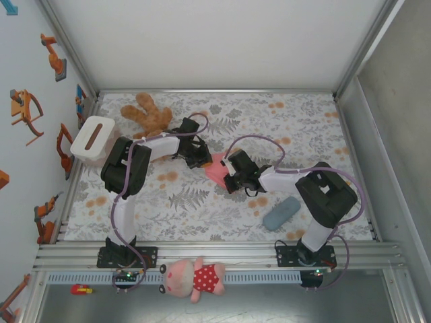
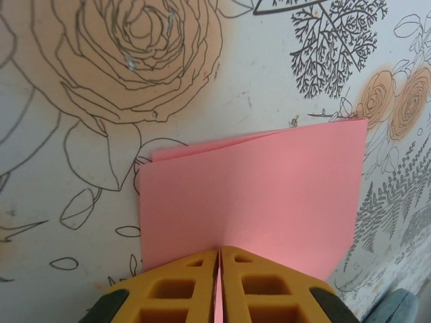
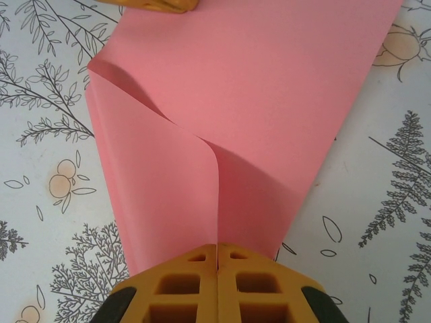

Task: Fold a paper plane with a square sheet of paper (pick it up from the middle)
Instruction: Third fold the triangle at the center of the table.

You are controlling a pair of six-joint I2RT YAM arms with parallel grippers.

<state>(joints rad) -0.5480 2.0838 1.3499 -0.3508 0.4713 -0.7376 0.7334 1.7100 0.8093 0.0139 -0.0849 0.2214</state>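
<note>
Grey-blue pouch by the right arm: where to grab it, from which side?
Probably the middle of the pouch, across its narrow width, coming straight down. It lies flat on the tablecloth, oblong and slanted, so grip square to its long axis.

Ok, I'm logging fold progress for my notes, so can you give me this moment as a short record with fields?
paper: salmon-pink sheet, loosely doubled over, one layer curling; not yet a dart shape
left hand: left hand slightly open at one edge of the sheet
right hand: right hand shut on the opposite edge
place: mid-table, over the floral cloth
lifted or resting: resting
other items: brown teddy bear, white box, grey-blue pouch, pink plush toy at the near rail
</note>
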